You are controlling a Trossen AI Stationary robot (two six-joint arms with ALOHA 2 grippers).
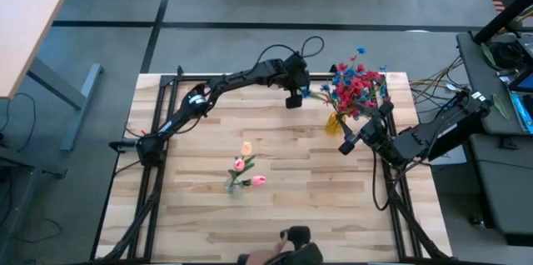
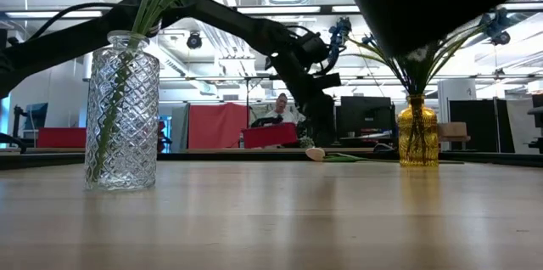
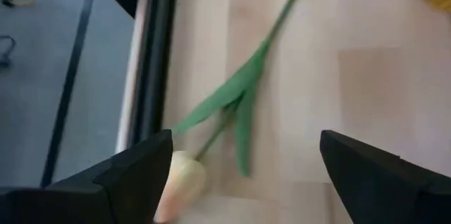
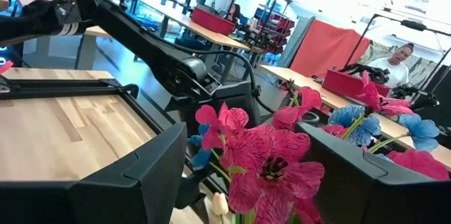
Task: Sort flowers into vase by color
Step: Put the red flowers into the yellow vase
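A cream tulip (image 3: pixel 180 180) lies flat on the wood by the table's far rail, its green stem (image 3: pixel 282 20) running toward the amber vase (image 1: pixel 336 122). It also shows in the low view as a tulip (image 2: pixel 316 154) on the tabletop. My left gripper (image 3: pixel 245 143) hovers open above it, one finger on either side of bud and leaves, touching nothing. The amber vase holds red and blue flowers (image 1: pixel 358 86). A clear vase (image 1: pixel 235 186) holds pink and peach tulips (image 1: pixel 244 163). My right gripper (image 1: pixel 346 146) waits open beside the amber vase, red flowers (image 4: pixel 264 160) in front of it.
A black rail (image 3: pixel 151 62) runs along the far table edge right beside the lying tulip. A person's hand (image 1: pixel 287 248) shows at the table's near edge. Bare wood lies between the two vases.
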